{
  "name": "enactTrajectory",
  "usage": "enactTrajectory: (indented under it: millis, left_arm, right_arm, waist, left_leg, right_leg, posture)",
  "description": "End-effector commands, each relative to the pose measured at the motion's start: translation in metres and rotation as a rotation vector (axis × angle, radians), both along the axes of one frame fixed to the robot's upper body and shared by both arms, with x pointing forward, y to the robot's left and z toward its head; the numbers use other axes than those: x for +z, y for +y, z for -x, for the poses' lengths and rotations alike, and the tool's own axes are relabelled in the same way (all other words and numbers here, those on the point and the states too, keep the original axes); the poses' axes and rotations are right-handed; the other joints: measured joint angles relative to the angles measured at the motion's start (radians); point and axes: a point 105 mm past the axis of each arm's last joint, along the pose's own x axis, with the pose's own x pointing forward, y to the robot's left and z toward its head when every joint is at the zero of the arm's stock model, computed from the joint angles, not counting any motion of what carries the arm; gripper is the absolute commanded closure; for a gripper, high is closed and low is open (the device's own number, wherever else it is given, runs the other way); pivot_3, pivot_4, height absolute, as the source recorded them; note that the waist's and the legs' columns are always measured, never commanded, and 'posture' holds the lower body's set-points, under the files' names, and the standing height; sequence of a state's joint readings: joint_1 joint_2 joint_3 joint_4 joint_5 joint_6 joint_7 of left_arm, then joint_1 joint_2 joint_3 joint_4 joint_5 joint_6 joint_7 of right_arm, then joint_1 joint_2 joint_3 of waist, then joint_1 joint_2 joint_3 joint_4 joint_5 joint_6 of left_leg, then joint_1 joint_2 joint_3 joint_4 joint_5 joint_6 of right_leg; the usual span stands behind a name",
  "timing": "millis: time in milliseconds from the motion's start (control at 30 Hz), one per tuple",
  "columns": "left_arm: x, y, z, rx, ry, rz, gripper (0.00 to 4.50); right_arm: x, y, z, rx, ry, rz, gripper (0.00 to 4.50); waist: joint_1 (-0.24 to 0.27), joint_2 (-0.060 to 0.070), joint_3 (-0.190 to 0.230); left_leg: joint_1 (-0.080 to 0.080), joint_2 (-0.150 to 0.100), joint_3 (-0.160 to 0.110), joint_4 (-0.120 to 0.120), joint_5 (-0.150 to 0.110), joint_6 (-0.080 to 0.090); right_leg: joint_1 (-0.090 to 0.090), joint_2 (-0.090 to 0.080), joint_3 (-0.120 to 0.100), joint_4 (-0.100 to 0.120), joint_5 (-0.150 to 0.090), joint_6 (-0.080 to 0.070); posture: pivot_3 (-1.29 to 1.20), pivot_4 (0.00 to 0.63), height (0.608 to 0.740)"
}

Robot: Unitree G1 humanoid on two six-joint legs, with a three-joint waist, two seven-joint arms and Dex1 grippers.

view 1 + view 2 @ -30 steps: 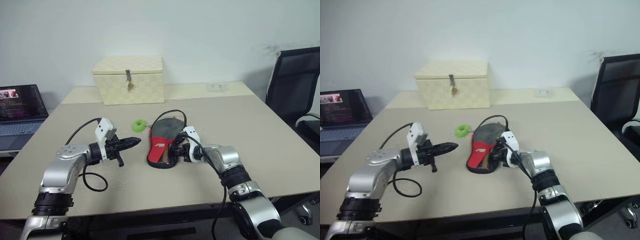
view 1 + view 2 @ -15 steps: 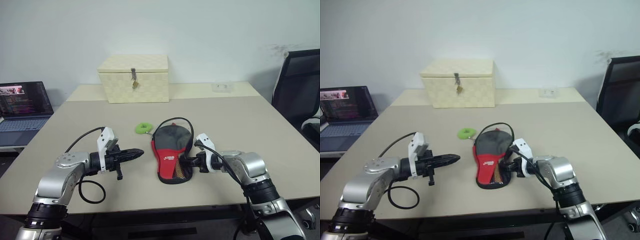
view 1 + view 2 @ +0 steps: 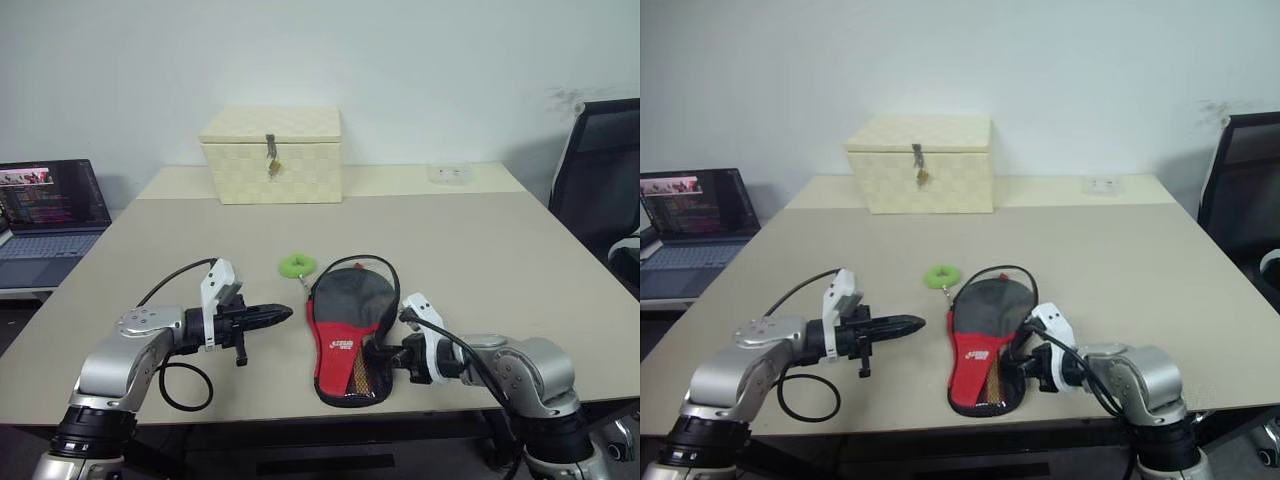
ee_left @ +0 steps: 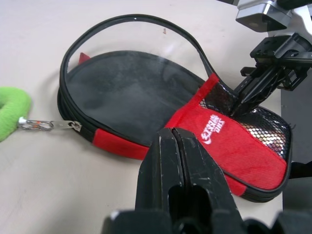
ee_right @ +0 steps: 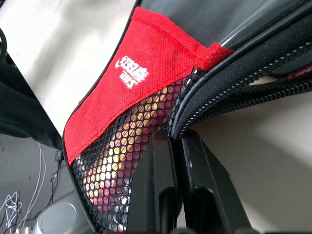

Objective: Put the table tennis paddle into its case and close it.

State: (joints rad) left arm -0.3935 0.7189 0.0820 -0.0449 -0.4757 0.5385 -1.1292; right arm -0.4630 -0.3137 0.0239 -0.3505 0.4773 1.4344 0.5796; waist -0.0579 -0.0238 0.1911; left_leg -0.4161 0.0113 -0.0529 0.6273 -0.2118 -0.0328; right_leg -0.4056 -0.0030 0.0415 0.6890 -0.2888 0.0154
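Both hands flank the case (image 3: 347, 335), right hand (image 3: 385, 357) touching.

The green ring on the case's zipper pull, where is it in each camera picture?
Left eye view: green ring, mid-table, beyond the case.
Right eye view: same spot, just past the case.
Left wrist view: at the picture's edge.
Right wrist view: not in it.
Shared landmark: the case's red logo panel.

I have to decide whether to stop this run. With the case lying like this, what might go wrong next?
1. The case lies near the table front edge with its mesh end closest; another pull by the right gripper, shut on that end, might slide it off.
2. The zip loop stands open, so closing may snag.
3. The green ring on the zip pull could catch.
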Motion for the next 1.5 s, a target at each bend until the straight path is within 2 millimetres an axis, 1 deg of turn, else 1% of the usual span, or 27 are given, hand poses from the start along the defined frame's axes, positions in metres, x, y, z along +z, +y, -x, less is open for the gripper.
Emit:
enactTrajectory:
  millis: [33,133,233,367,500,533,667,700,800,867,933,1000,1067,1133,1200,1233,1300,1400,1467,1500]
  left_arm:
    - [0.011,-0.004,0.003,-0.033,-0.040,-0.001,4.50]
    - [0.011,-0.004,0.003,-0.034,-0.041,-0.002,4.50]
    - [0.011,-0.005,0.003,-0.034,-0.043,-0.002,4.50]
    - [0.011,-0.005,0.003,-0.031,-0.046,-0.002,4.50]
    - [0.010,-0.005,0.004,-0.024,-0.048,-0.003,4.50]
    - [0.010,-0.005,0.004,-0.023,-0.048,-0.003,4.50]
    - [0.008,-0.003,0.004,-0.015,-0.048,-0.005,4.50]
    - [0.008,-0.003,0.004,-0.013,-0.048,-0.005,4.50]
    - [0.008,0.000,0.004,-0.004,-0.049,-0.006,4.50]
    - [0.008,0.001,0.003,0.005,-0.052,-0.007,4.50]
    - [0.008,0.003,0.002,0.011,-0.056,-0.007,4.50]
    - [0.009,0.004,0.001,0.018,-0.061,-0.009,4.50]
    - [0.011,0.006,-0.001,0.036,-0.070,-0.007,4.50]
    - [0.012,0.008,-0.003,0.056,-0.077,-0.010,4.50]
    - [0.013,0.009,-0.005,0.070,-0.083,-0.011,4.50]
    - [0.014,0.009,-0.008,0.085,-0.087,-0.006,4.50]
    - [0.018,0.010,-0.013,0.118,-0.099,0.009,4.50]
    - [0.020,0.013,-0.020,0.166,-0.109,0.010,4.50]
    - [0.020,0.017,-0.031,0.229,-0.125,0.001,4.50]
    - [0.021,0.020,-0.041,0.282,-0.149,-0.013,4.50]
  right_arm:
    - [0.011,-0.006,-0.002,0.003,-0.046,0.005,4.48]
    - [0.011,-0.010,-0.004,0.002,-0.062,0.024,4.48]
    - [0.012,-0.008,-0.005,0.001,-0.062,0.021,4.48]
    - [0.014,-0.004,-0.004,-0.013,-0.068,0.003,3.42]
    - [0.022,-0.003,0.003,0.001,-0.128,0.031,2.00]
    - [0.026,-0.003,0.005,0.005,-0.148,0.039,1.58]
    - [0.046,-0.007,0.016,0.037,-0.211,0.030,0.20]
    - [0.051,-0.010,0.019,0.056,-0.229,0.031,0.02]
    - [0.067,-0.015,0.023,0.115,-0.279,0.004,0.02]
    - [0.072,-0.019,0.015,0.106,-0.306,0.004,0.02]
    - [0.074,-0.019,-0.001,0.069,-0.349,0.007,0.02]
    - [0.073,-0.017,-0.012,0.060,-0.370,0.006,0.02]
    - [0.072,-0.013,-0.034,0.012,-0.418,0.000,0.02]
    - [0.063,-0.001,-0.045,0.031,-0.465,0.023,0.02]
    - [0.056,0.008,-0.049,0.063,-0.489,0.041,0.02]
    - [0.050,0.017,-0.050,0.096,-0.503,0.049,0.02]
    - [0.037,0.030,-0.051,0.146,-0.522,0.066,0.02]
    - [0.025,0.041,-0.050,0.190,-0.535,0.070,0.02]
    - [0.016,0.050,-0.046,0.217,-0.523,0.053,0.02]
    - [0.012,0.053,-0.045,0.222,-0.519,0.052,0.02]
  waist:
    - [0.001,0.000,0.000]
    - [0.002,0.000,0.000]
    - [0.002,0.000,0.000]
    - [0.002,0.000,0.000]
    - [0.002,0.000,0.000]
    - [0.002,0.000,0.000]
    - [0.002,0.000,0.000]
    - [0.002,0.000,0.000]
    - [0.004,0.000,0.000]
    - [0.003,0.000,0.000]
    - [0.003,0.000,0.000]
    - [0.002,0.000,0.000]
    - [0.001,0.000,0.000]
    - [0.001,0.000,0.000]
    - [0.002,0.000,0.000]
    - [0.003,0.000,0.000]
    - [0.003,0.000,0.000]
    - [0.004,0.000,0.000]
    - [0.004,0.000,0.000]
    - [0.005,-0.001,0.000]
  left_leg:
    - [0.000,0.000,0.000,0.000,0.000,0.000]
    - [0.000,0.000,0.000,0.000,0.000,0.000]
    - [0.000,0.000,0.000,0.000,0.000,0.000]
    - [0.000,0.000,0.001,0.000,0.000,0.000]
    - [0.000,0.000,0.000,0.000,0.000,0.000]
    - [0.000,0.000,0.000,0.000,0.000,0.000]
    - [0.000,0.000,0.000,0.000,0.000,0.000]
    - [0.000,0.000,0.000,0.001,0.000,0.000]
    - [0.000,0.000,0.000,0.001,0.000,0.000]
    - [0.000,0.000,0.001,0.001,0.000,0.000]
    - [0.001,0.001,0.001,0.001,0.000,0.000]
    - [0.001,0.001,0.001,0.001,0.000,0.000]
    - [0.001,0.001,0.001,0.001,0.000,0.000]
    - [0.001,0.001,0.003,0.002,0.000,0.000]
    - [0.000,0.001,0.002,0.002,0.000,0.000]
    - [0.000,0.000,0.002,0.002,0.000,0.000]
    - [0.000,0.000,0.002,0.002,0.000,0.000]
    - [0.000,0.000,0.001,0.002,0.000,0.000]
    - [0.000,0.000,0.001,0.002,0.000,0.000]
    - [0.000,0.000,0.001,0.002,0.000,0.000]
  right_leg:
    - [0.000,0.000,0.000,0.000,0.000,0.000]
    - [0.000,0.000,0.000,0.000,0.000,0.000]
    - [0.000,0.000,0.000,0.000,0.000,0.000]
    - [0.000,0.000,0.000,0.000,0.000,0.000]
    - [0.000,0.000,0.000,0.000,0.000,0.000]
    - [0.000,0.000,0.000,0.000,0.000,0.000]
    - [0.000,0.000,0.000,0.000,0.000,0.000]
    - [0.000,0.000,0.000,0.000,0.000,0.000]
    - [0.001,0.000,0.000,0.000,0.000,0.001]
    - [0.001,0.000,-0.001,0.000,-0.001,0.002]
    - [0.001,0.000,0.000,0.000,-0.001,0.002]
    - [0.001,0.000,0.000,0.001,-0.001,0.002]
    - [0.001,0.000,0.000,0.001,-0.001,0.002]
    - [0.001,0.000,0.000,0.001,0.000,0.001]
    - [0.001,0.000,0.000,0.000,0.000,0.000]
    - [0.000,0.000,0.000,0.000,0.001,-0.001]
    - [0.000,0.000,0.000,0.000,0.001,-0.002]
    - [0.000,0.000,0.000,0.001,0.001,-0.002]
    - [0.000,0.000,0.000,0.001,0.002,-0.002]
    - [0.001,0.000,-0.001,0.001,0.002,-0.002]
  posture:
    - [0.00,0.150,0.740]
    - [0.00,0.150,0.740]
    - [0.00,0.150,0.740]
    - [0.00,0.150,0.740]
    - [0.00,0.150,0.740]
    - [0.00,0.150,0.740]
    - [0.00,0.150,0.740]
    - [0.00,0.150,0.740]
    - [0.00,0.150,0.740]
    - [0.00,0.150,0.740]
    - [0.00,0.150,0.740]
    - [0.00,0.150,0.740]
    - [0.00,0.150,0.740]
    - [0.00,0.150,0.740]
    - [0.00,0.150,0.740]
    - [0.00,0.150,0.740]
    - [0.00,0.150,0.740]
    - [0.00,0.150,0.740]
    - [0.00,0.150,0.740]
    - [0.00,0.150,0.740]
